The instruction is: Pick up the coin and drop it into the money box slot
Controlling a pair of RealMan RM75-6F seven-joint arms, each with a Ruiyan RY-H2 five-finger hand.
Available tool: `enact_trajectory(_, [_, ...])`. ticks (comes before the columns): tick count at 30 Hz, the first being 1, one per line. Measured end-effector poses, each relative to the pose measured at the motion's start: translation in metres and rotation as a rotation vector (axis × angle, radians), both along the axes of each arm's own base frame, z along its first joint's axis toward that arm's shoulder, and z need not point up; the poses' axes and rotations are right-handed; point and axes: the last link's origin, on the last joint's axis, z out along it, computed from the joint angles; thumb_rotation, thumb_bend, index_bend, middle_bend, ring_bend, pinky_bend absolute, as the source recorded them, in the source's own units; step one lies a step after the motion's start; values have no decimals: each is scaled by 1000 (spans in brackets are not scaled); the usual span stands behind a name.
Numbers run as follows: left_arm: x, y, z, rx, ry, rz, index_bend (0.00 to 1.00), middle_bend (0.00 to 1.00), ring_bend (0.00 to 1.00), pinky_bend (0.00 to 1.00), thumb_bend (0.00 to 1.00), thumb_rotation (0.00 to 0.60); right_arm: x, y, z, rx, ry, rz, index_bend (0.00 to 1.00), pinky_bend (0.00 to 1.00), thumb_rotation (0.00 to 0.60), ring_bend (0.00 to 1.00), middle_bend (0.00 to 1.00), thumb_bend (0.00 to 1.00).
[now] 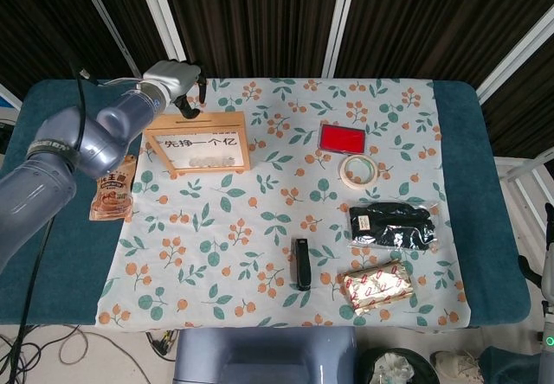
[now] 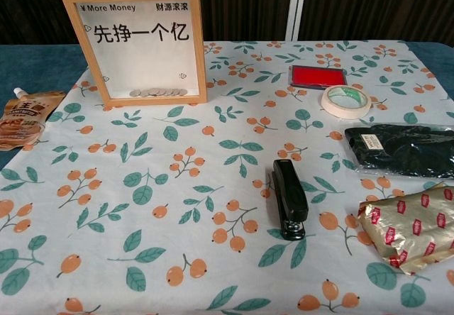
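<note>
Above the far-left money box [image 1: 197, 142], left hand [image 1: 180, 85] released, holding nothing, coins [image 2: 157, 92] inside.

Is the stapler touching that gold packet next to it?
Apart. The chest view shows a plain strip of tablecloth between the stapler and the gold packet; the head view shows the same gap.
</note>
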Motion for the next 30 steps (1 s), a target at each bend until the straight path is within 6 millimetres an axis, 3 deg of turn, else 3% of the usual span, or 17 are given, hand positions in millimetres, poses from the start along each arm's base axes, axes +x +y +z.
enact_trajectory(6, [-7,-19,24,21,-90,-109,429,0,0,0,347,600,0,0,0,4,-23,0,0,0,600,0,0,300])
enact_trajectory(15, [-54,-83,46,131,-149,-267,410,0,0,0,346,600,2,0,-5,45,-82,18,0,0,600,0,0,300])
enact_trajectory(21, [-108,-137,59,340,-138,-302,365,0,0,0,346,600,9,2,-7,68,-113,48,0,0,600,0,0,300])
enact_trajectory(25, [-163,-184,66,476,-67,-230,298,0,0,0,346,600,13,4,-8,89,-131,68,0,0,600,0,0,300])
enact_trajectory(30, [-204,-229,57,539,-19,-158,250,0,0,0,346,600,17,5,-8,115,-140,98,0,0,600,0,0,300])
